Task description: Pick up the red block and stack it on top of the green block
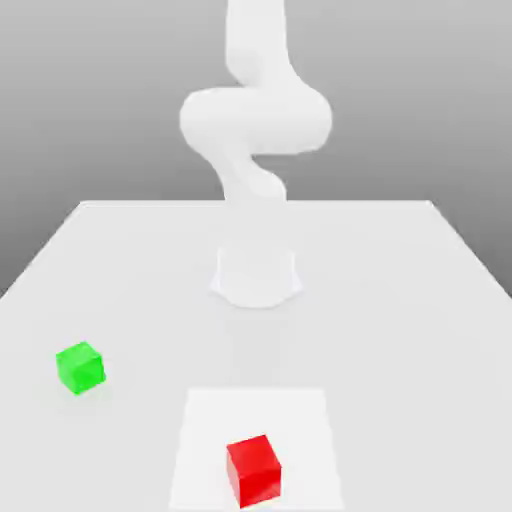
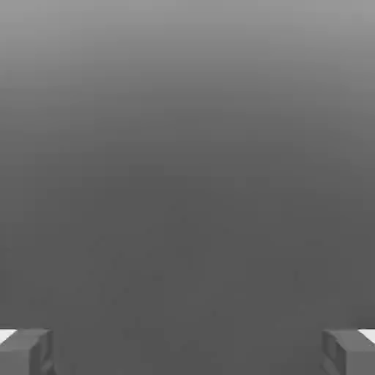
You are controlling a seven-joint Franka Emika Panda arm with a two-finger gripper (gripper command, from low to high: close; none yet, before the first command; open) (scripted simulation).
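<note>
claw [image 2: 187, 351] spread wide, red block [image 1: 253, 470] and green block [image 1: 80, 367] well apart

A: What surrounds the scene?

B: A plain grey backdrop [image 1: 90, 90], lighter near twelve o'clock and darker lower down, with no visible walls or windows.

A: And the furniture?

B: A white tabletop [image 1: 400, 300] fills the lower half. A brighter white rectangle [image 1: 300, 420] lies at six o'clock. The light is soft and even.
</note>
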